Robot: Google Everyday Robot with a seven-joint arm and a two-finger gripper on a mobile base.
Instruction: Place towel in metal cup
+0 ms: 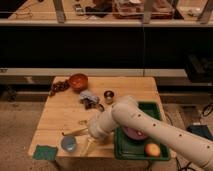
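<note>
A flat green towel lies at the table's front left corner. The small metal cup stands upright near the middle back of the table. My gripper hangs well above the front left part of the table, right of the towel and well in front of the cup. Its two pale fingers are spread apart and hold nothing. A small round blue-grey dish sits below and to the left of them.
An orange bowl and dark grapes are at the back left. A crumpled grey-blue item lies left of the cup. A green tray at the right holds a pink dish and an orange fruit.
</note>
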